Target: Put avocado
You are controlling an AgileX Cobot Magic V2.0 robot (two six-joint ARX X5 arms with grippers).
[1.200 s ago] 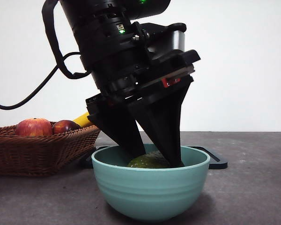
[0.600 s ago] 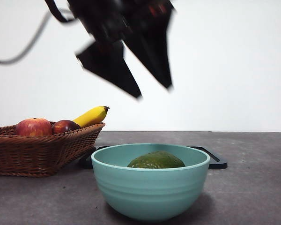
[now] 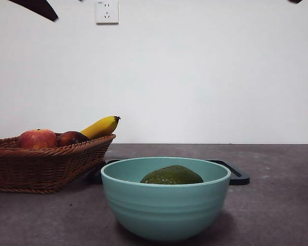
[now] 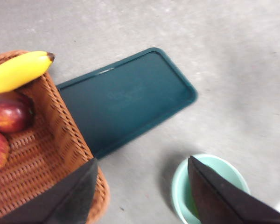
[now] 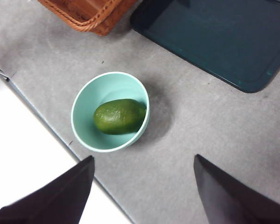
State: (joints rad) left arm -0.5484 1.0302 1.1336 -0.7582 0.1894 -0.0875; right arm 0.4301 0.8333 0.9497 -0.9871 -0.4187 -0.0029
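Note:
The dark green avocado [image 3: 172,176] lies on its side in the pale teal bowl [image 3: 164,210] at the front of the table. The right wrist view shows the avocado [image 5: 120,116] in the bowl [image 5: 112,86] from high above. My right gripper [image 5: 143,157] is open and empty, well above the table beside the bowl. My left gripper [image 4: 142,161] is open and empty, high between the basket and the bowl [image 4: 184,186], and one of its jaws hides part of the bowl. In the front view only black tips show at the top corners.
A wicker basket [image 3: 46,164] at the left holds red apples [image 3: 37,139] and a yellow banana [image 3: 100,126]. A flat dark green tray [image 3: 238,177] lies behind the bowl, also in the left wrist view [image 4: 126,102].
The gripper that stood in the bowl around the avocado has let go, risen and left toward the top left. The avocado stays in the bowl.

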